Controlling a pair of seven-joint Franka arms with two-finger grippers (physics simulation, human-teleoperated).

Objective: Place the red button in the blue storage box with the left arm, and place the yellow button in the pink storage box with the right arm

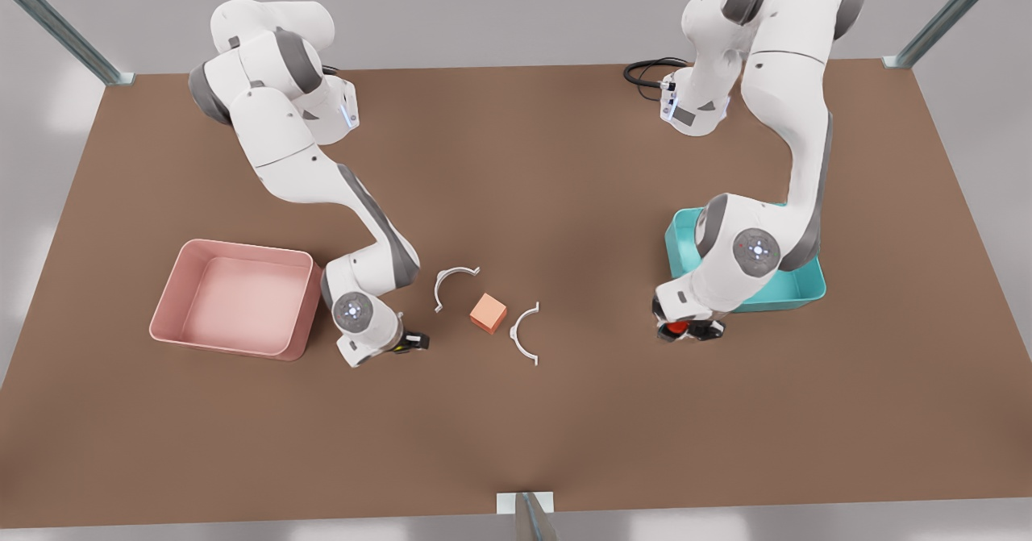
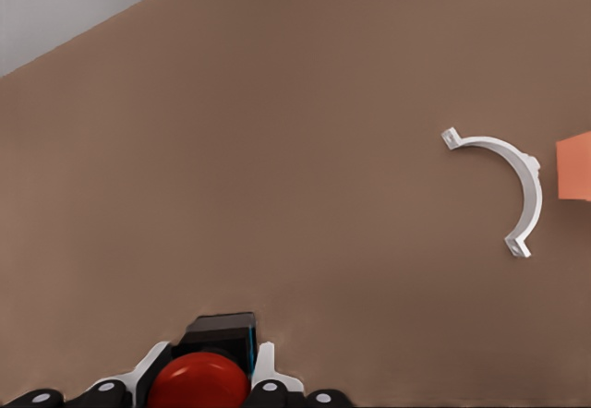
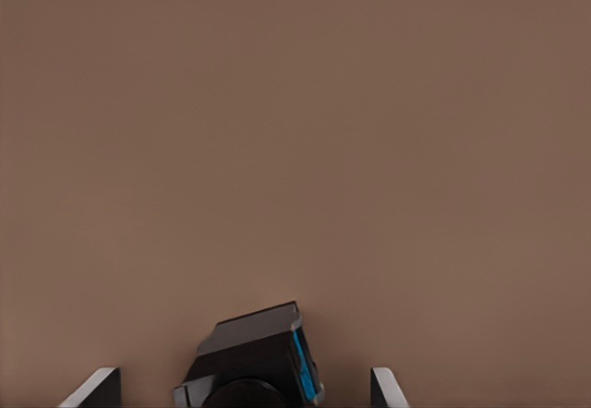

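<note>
Left gripper (image 2: 201, 391) clamps red button (image 2: 199, 380) just near-side of blue storage box (image 1: 806, 287); a shallow pinch could drop it. Right gripper (image 3: 245, 391) spread wide around yellow button (image 3: 249, 371), right of pink storage box (image 1: 173, 315); your closing may nudge it.

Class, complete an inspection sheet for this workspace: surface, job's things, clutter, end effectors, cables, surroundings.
Surface: brown table.
Job's things: red button gripped; yellow button on the table; pink storage box empty; blue storage box partly hidden by an arm.
Clutter: orange cube; two white clips.
End effectors: left end effector shut on red button; right end effector open astride yellow button.
Cables: black cable near an arm base.
Surroundings: metal frame posts.
</note>
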